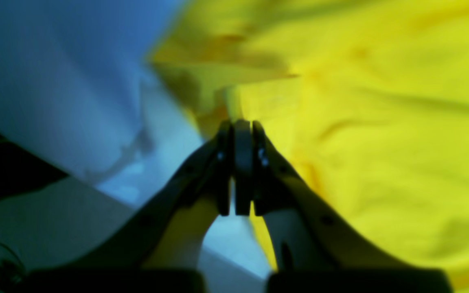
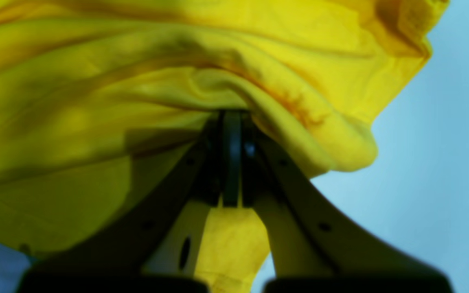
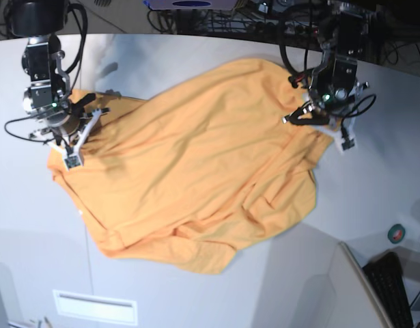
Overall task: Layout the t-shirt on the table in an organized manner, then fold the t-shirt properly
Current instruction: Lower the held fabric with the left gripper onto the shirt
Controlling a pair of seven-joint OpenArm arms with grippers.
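Note:
The orange-yellow t-shirt [image 3: 196, 171] lies crumpled and slanted across the white-grey table [image 3: 373, 184]. My right gripper [image 3: 67, 137], at the left of the base view, sits at the shirt's left edge. Its wrist view shows the right gripper [image 2: 231, 116] shut on a bunched fold of the t-shirt [image 2: 96, 101]. My left gripper [image 3: 324, 123], at the right of the base view, is moving at the shirt's upper right edge. In the left wrist view the left gripper [image 1: 238, 124] has its jaws pressed together on the border of the t-shirt [image 1: 381, 122], with bare table [image 1: 55, 81] to its left.
A black keyboard [image 3: 390, 283] and a small green round object [image 3: 397, 233] lie at the lower right. Cables and equipment [image 3: 250, 17] run along the back edge. A white slot-like strip [image 3: 95, 306] sits near the front left, and thin seam lines [image 3: 87, 273] cross the tabletop.

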